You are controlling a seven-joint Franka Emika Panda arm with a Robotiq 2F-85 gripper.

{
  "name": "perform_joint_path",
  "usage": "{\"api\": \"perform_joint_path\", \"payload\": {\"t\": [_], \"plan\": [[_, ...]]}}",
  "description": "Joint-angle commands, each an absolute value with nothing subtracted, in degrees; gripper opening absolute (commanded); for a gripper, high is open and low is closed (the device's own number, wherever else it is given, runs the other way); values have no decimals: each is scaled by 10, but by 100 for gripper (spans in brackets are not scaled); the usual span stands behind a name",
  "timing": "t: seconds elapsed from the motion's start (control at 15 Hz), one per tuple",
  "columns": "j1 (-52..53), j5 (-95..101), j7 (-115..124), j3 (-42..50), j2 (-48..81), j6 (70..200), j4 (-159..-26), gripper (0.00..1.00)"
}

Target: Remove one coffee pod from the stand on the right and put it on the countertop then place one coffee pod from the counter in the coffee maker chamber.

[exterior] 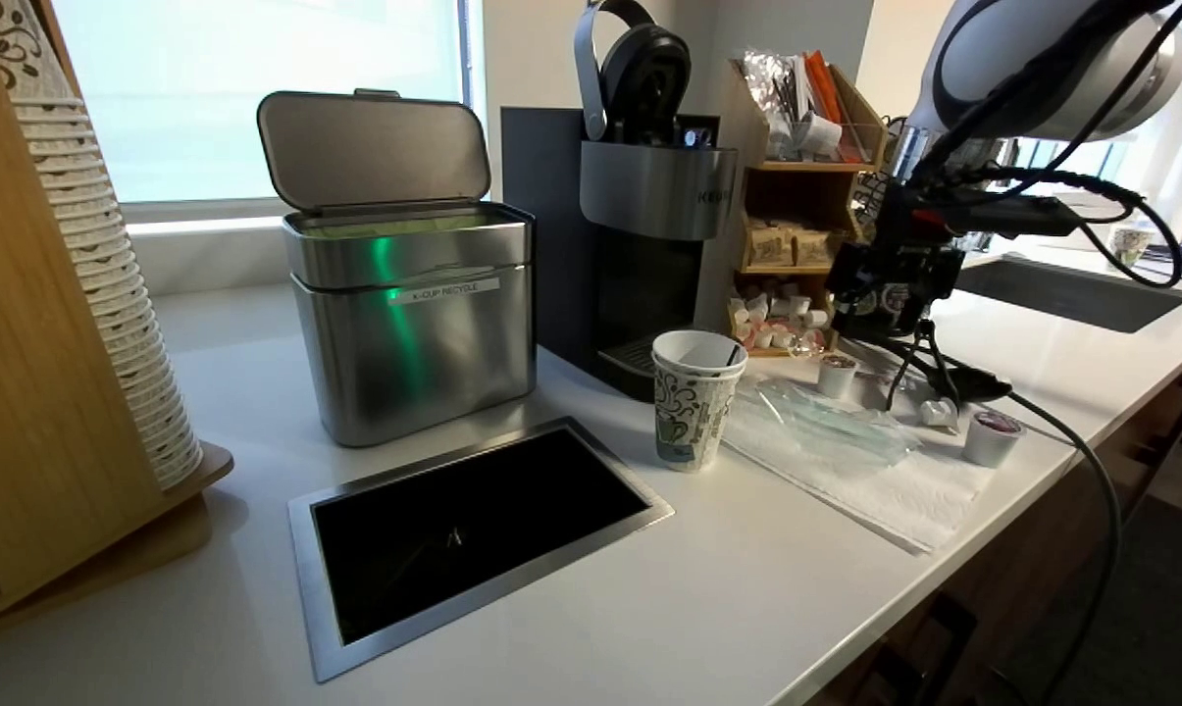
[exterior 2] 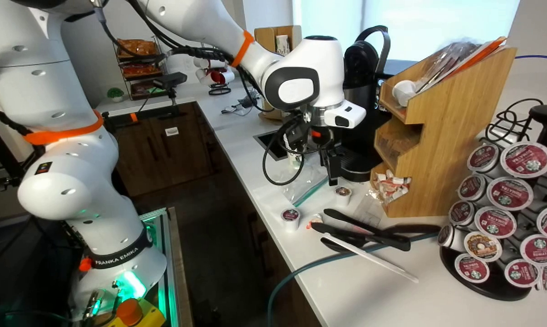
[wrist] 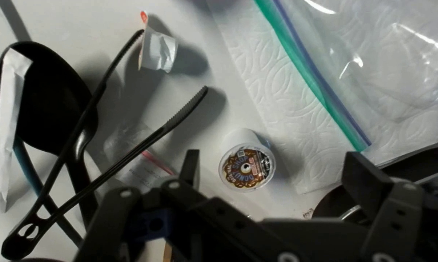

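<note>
Your gripper hangs spread wide with nothing in its grasp, and there, framed between the fingers and lower down, stands the Donut Shop pod, upright on the countertop, just beside the paper towel. Expect it light, with a stiff, smooth cup and a thin lid that could dent if you press down on it. So come at the side wall just under the rim, jaws level, easy on the squeeze; that taper may slip if you pinch low. Tongs lie near it, so watch that flank. How far down is it? Hard to call from the wrist view, and both exterior views leave the fingers small and dark. Next out, a maroon-lidded pod stands loose near the countertop's edge. Beyond, the coffee maker has its head raised, but the chamber drowns in black: whether a pod sits inside, you can't tell. And farthest off, the stand, hung thick with pods, runs out of view on one side, so some of its columns are lost to you.
</note>
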State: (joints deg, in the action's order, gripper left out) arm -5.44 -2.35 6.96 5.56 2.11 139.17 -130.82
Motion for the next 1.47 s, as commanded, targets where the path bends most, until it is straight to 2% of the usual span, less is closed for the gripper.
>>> {"api": "perform_joint_path", "payload": {"t": [0.0, 0.33, 0.87, 1.4], "plan": [[-54, -23, 78, 56, 29, 1388, -1299, 100], [-55, -18, 83, 58, 50, 1389, -1281, 100], [-50, 5, 58, 56, 67, 1500, -1304, 100], [-47, 11, 68, 58, 100, 1475, -1296, 100]]}}
